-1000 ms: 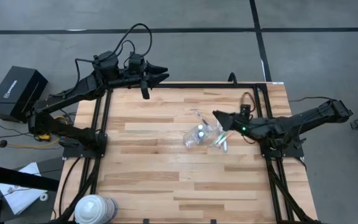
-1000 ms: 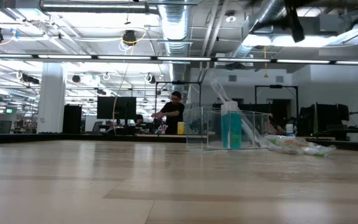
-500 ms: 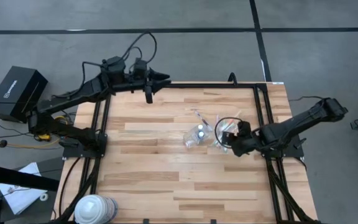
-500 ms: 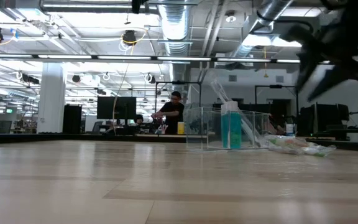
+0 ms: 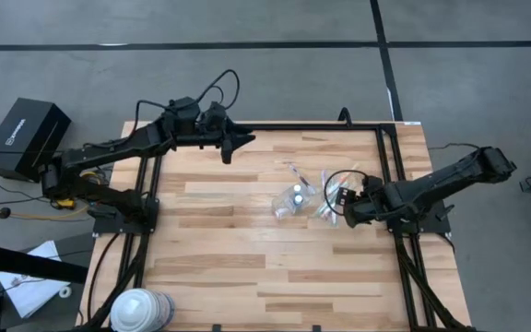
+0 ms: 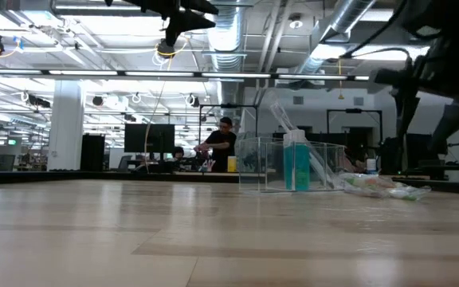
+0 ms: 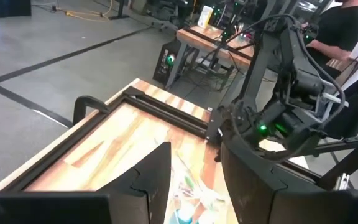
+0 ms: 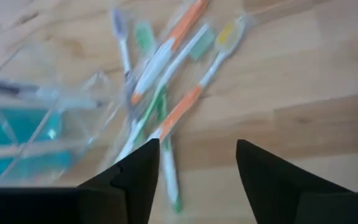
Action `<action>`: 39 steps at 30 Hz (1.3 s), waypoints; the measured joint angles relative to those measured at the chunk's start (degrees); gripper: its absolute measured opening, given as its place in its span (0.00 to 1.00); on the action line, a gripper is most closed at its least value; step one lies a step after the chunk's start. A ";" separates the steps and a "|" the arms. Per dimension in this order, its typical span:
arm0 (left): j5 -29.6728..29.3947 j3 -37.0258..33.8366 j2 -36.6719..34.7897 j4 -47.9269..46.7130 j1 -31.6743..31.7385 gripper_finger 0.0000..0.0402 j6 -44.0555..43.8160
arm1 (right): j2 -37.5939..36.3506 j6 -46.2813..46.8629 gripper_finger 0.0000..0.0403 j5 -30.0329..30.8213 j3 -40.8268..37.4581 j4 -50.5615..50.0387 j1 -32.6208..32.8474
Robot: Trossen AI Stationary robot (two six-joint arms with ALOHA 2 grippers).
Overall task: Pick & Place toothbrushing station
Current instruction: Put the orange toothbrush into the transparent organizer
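A small see-through cup (image 5: 293,199) stands near the table's middle with two blue bottles (image 6: 296,164) upright in it, white ends up. Several thin toothbrushes (image 8: 166,81) with orange, green and white parts lie loose on the wood just right of the cup; they also show in the high view (image 5: 326,210). My right gripper (image 8: 197,168) is open and points down above the toothbrushes without touching them; it also shows in the high view (image 5: 339,207). My left gripper (image 5: 240,140) is open and empty, high over the far edge; its wrist view (image 7: 194,168) shows the gap between its fingers.
A big white-and-blue roll (image 5: 142,309) stands at the near left corner. A black frame rail (image 5: 312,126) runs along the far edge. A black box (image 5: 28,136) sits on the floor left of the table. A person (image 6: 223,145) works far behind.
My right gripper has drawn back from beside the cup toward the table's right and near side, tipped to point down and come lower over the toothbrushes. My left gripper has come lower over the far edge. The cup and the brushes have not moved.
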 joint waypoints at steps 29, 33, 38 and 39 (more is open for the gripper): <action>0.02 -0.17 0.00 -0.10 1.49 0.34 -0.19 | 0.00 -1.56 0.42 -0.28 -15.80 27.16 -11.72; 0.02 -0.17 0.00 -0.13 1.80 0.34 -0.22 | 0.00 -2.04 0.41 -0.31 -15.80 27.19 -13.16; 0.02 -0.17 0.00 -0.38 1.84 0.34 -0.22 | 0.00 -2.55 0.38 -0.61 -15.82 27.45 -14.01; 0.00 -0.17 0.00 -0.36 1.84 0.34 -0.22 | 0.00 -3.25 0.38 -1.01 -15.84 27.84 -14.05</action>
